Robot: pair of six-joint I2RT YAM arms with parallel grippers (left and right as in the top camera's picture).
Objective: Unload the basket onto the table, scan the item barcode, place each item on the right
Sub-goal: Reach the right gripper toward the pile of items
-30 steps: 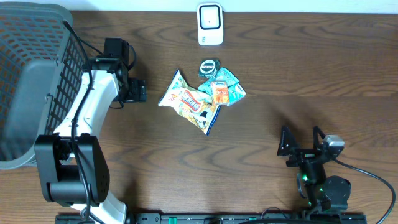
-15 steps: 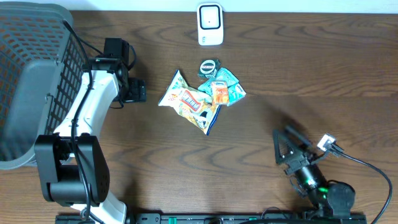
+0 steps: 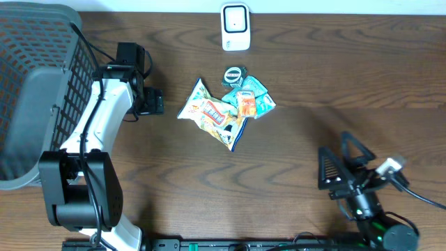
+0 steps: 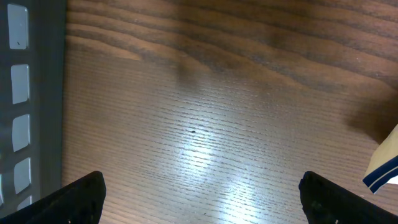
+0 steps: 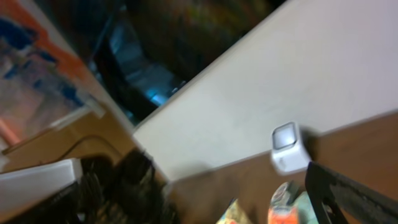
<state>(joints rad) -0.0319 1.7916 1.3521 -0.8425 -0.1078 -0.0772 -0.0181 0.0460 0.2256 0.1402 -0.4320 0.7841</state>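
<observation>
overhead view: no item picked yet, both claws spread

the pile of snack packets (image 3: 223,108) is seen lying in the middle of the surface (image 3: 348,77), near the white scanner (image 3: 235,26) that stands at the far edge. nothing is held. the left claw (image 3: 149,101) is spread wide beside the grey basket (image 3: 31,84), to the left of the pile and apart from it. in the left wrist view only bare wood is shown between its fingers. the right claw (image 3: 340,167) is likewise spread and empty, near the front right, well apart from the pile, with its camera pointed across the surface toward the scanner. the step in hand is judged to be the approach, with the grasp not yet begun. next, one packet must be singled out from the overlapping heap and pinched at an edge, and its barcode turned to face the scanner.
</observation>
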